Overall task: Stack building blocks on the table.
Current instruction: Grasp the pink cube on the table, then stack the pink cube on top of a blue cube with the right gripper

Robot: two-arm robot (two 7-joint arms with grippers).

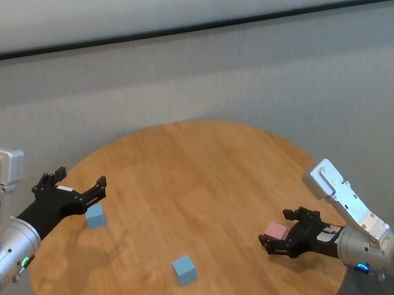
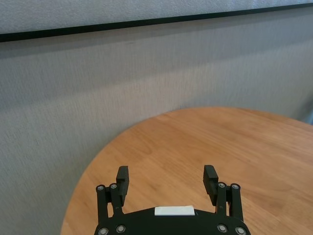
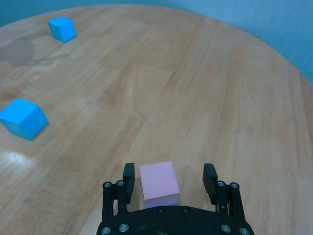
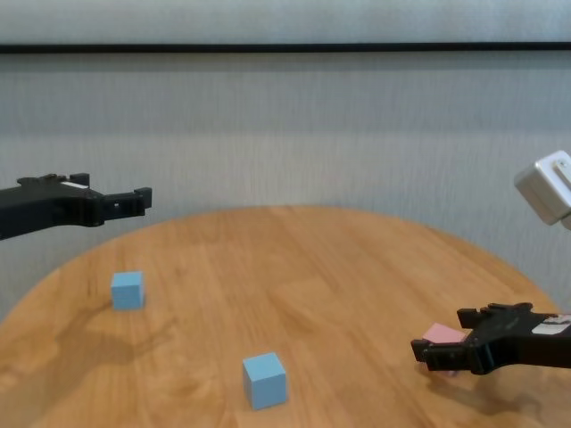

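A pink block (image 3: pixel 159 183) sits on the table (image 1: pixel 200 169) near its right edge. My right gripper (image 3: pixel 168 176) is low around it, open, one finger on each side and a gap on one side. That pink block (image 1: pixel 275 230) and gripper (image 1: pixel 278 232) also show in the head view. One light blue block (image 1: pixel 185 269) lies near the front middle of the table. Another light blue block (image 1: pixel 95 215) lies at the left. Above the left block hovers my left gripper (image 1: pixel 82 177), open and empty.
The round table ends just beyond the pink block on the right. A grey wall (image 1: pixel 188 76) stands behind the table. Bare wood spans the middle between the blocks.
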